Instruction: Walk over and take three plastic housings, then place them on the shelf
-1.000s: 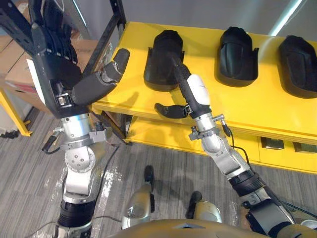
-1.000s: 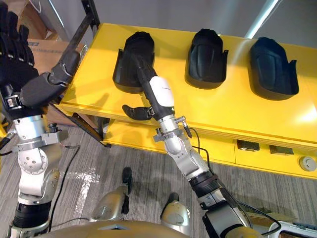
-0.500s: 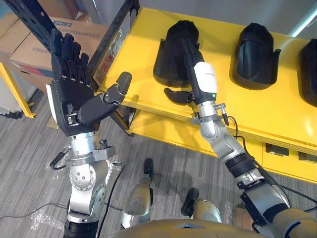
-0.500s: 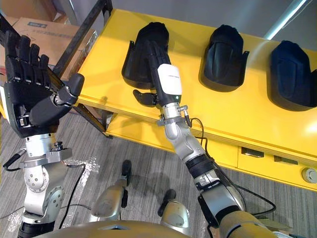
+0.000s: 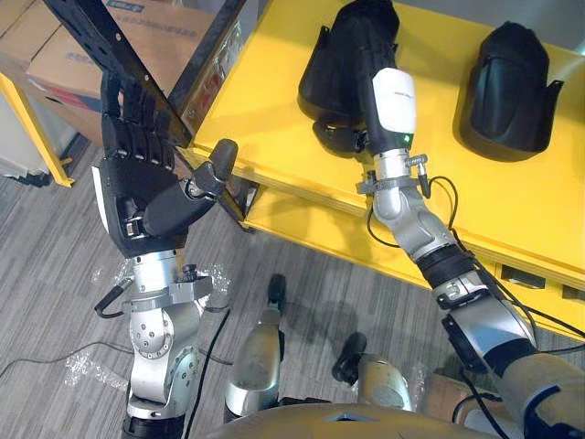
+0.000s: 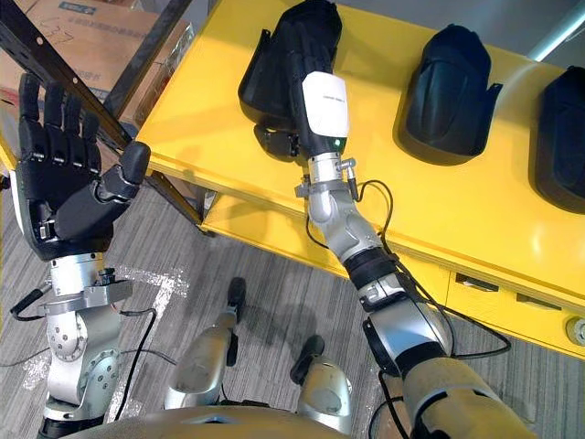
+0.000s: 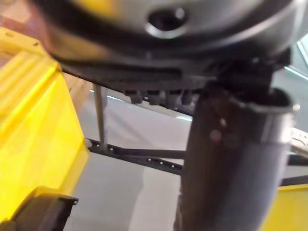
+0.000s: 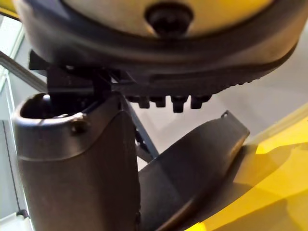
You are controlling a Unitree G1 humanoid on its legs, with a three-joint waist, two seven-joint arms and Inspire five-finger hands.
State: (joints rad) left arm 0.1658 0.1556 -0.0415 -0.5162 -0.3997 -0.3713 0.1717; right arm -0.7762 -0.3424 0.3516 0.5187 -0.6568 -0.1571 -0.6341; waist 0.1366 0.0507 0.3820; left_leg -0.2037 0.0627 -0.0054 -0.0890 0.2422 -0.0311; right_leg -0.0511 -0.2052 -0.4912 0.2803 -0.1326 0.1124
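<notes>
it looked like a workshop or a factory assembly area. a bright yellow workbench (image 5: 274,101) ran under the right hand (image 5: 391,101), with matching black plastic housings (image 5: 512,82) set out in a row to that hand's right. a lower yellow shelf (image 5: 302,229) sat beneath the top, and yellow front panels (image 6: 475,285) with dark slots lined its near edge. just beyond the left hand (image 5: 137,197) rose a black perforated steel rack upright (image 5: 101,41), with cardboard boxes (image 5: 64,64) stacked behind it. below both hands lay a grey plank-pattern floor (image 5: 55,274).
</notes>
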